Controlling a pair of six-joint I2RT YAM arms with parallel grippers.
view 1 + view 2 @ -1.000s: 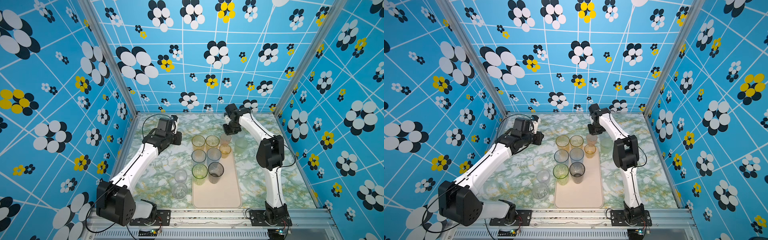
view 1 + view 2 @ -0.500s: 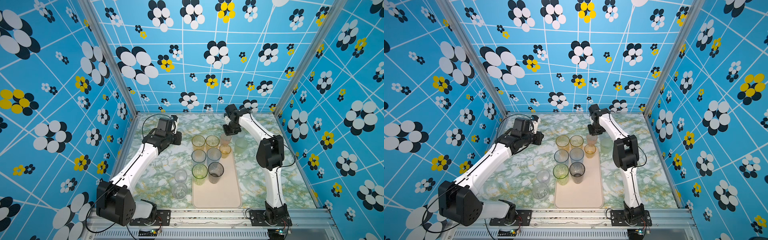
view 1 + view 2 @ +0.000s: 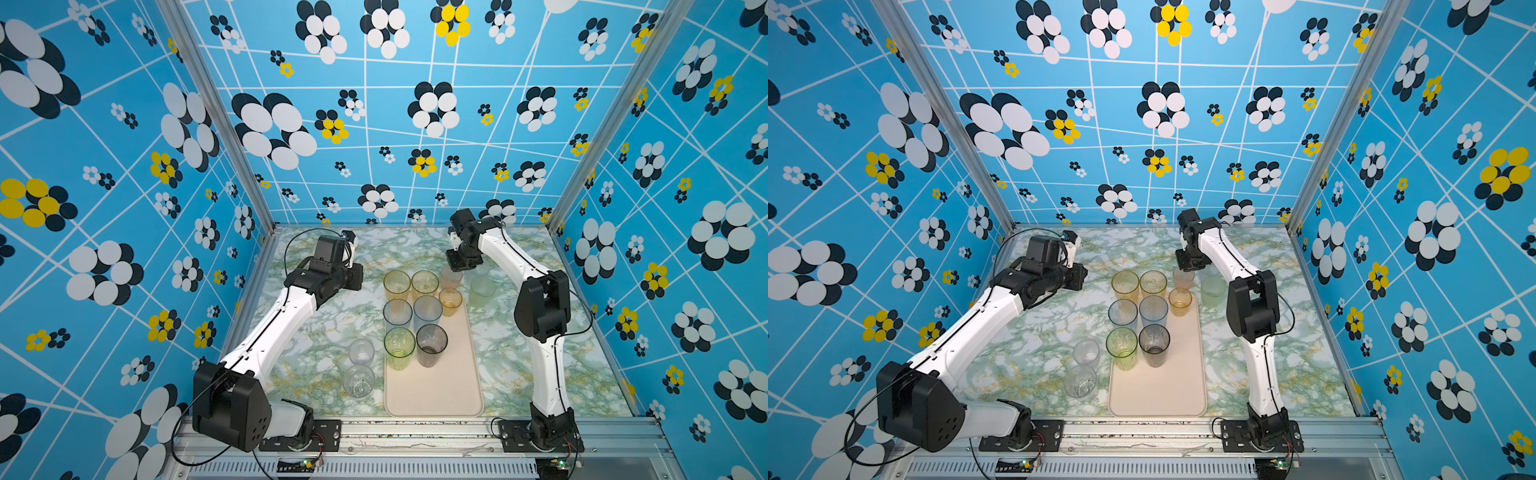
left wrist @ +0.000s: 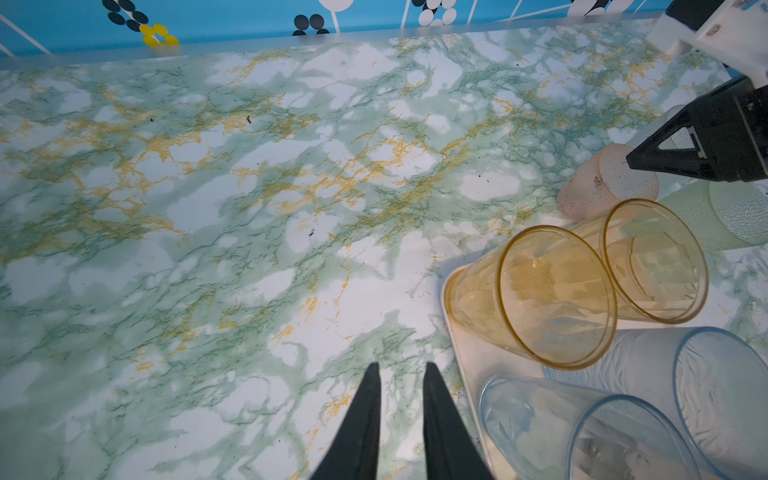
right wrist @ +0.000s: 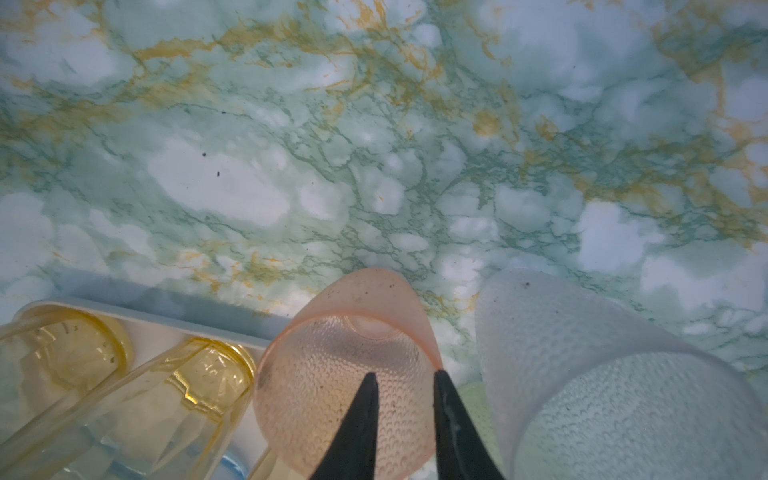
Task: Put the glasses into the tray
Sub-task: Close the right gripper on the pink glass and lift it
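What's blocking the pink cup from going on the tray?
The small amber cup sits on the far end of the tray, right beside the pink cup, and taller glasses crowd next to it. The tray's near end is bare, so the right claw should probably lift it over them.

The surface (image 3: 320, 332) is a flat top patterned like marble in white and green with yellow veins. The tray (image 3: 434, 395) lies flat on it, lengthwise, reaching from the near edge to about the middle. Just left of the tray stand the farther clear tumbler (image 3: 360, 351) and the nearer clear tumbler (image 3: 359, 380), close together. At the tray's far right corner is a pink tumbler (image 3: 451, 277). Beside it are a frosted white tumbler (image 5: 582, 353) and a pale green tumbler (image 3: 482, 291).
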